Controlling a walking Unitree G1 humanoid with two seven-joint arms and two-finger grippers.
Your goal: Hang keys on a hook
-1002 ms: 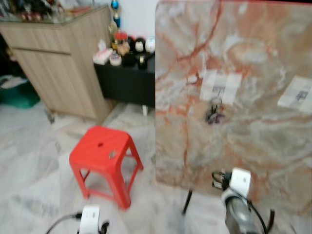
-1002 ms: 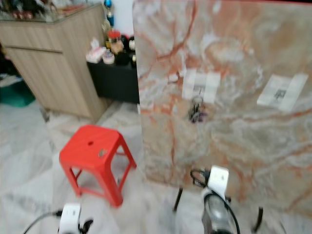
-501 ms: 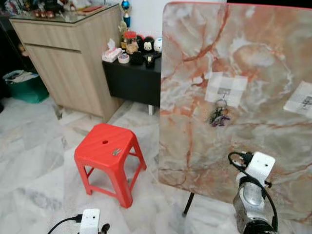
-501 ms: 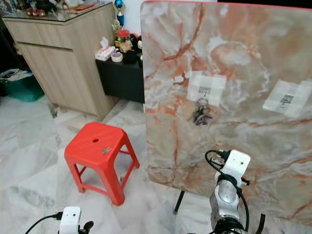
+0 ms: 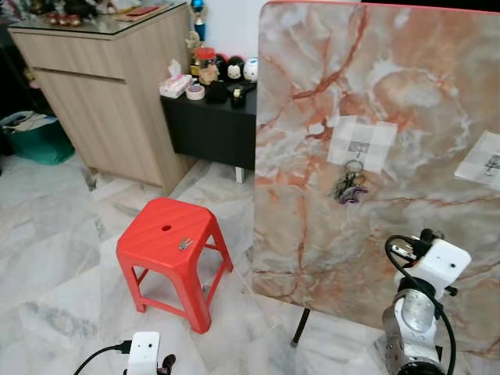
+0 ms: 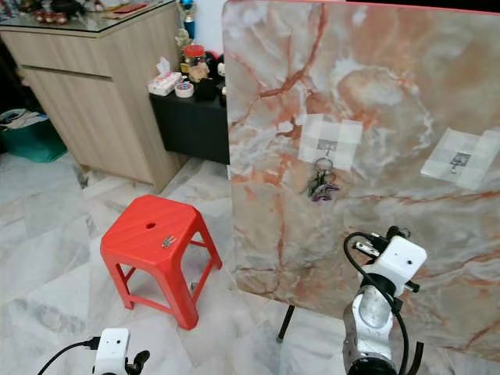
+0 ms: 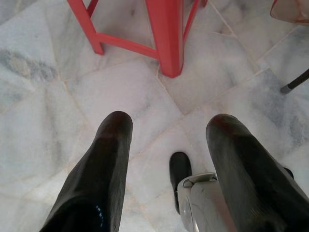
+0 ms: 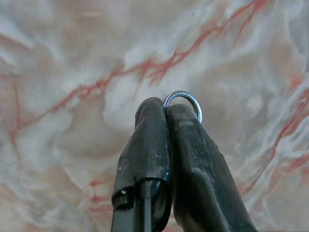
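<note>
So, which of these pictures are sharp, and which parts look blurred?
Both eye views are sharp and evenly lit; the keys on the marble board read clearly. In the right wrist view the key ring is crisp, the board behind soft. In the left wrist view the fingers are slightly blurred.

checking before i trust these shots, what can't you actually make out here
- Whatever hangs below the key ring: in the right wrist view the right gripper's shut fingers cover it.
- The right gripper's fingertips in the eye views: hidden behind its white wrist.
- The small object on the red stool: too small to name.
- The second hook on the marble board: cut off by the frame's edge in the left eye view.
</note>
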